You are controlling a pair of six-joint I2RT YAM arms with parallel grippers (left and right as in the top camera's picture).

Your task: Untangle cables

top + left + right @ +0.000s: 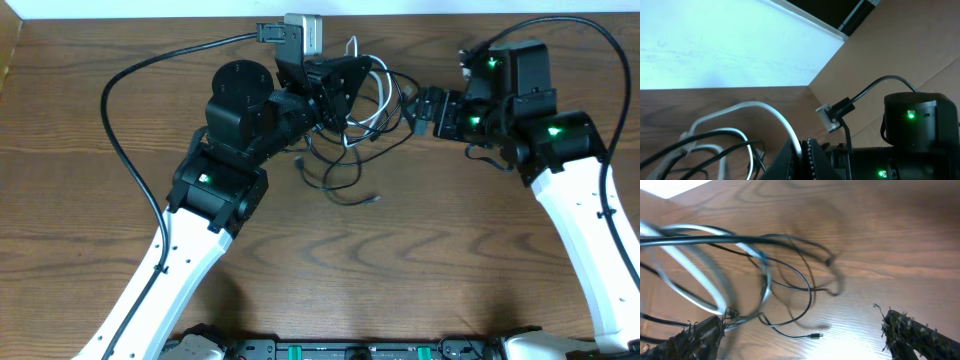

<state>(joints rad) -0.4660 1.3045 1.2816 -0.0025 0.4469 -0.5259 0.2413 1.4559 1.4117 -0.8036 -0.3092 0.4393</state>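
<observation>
The tangled cables [350, 142] hang above the far middle of the wooden surface [400, 260], black loops around a white cable [765, 107]. The left gripper [802, 148] is clamped on the white cable. The right gripper [804, 317] stands wide apart, one finger against the loops.

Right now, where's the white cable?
Overhead view, top centre: the white cable loops between the left end effector and right end effector, among black cables.

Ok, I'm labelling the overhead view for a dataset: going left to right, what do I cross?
Left arm's black cord bend → left arm's round black housing → left gripper → right gripper → right arm's white link. The cables overlap the left gripper, so unplaced.
</observation>
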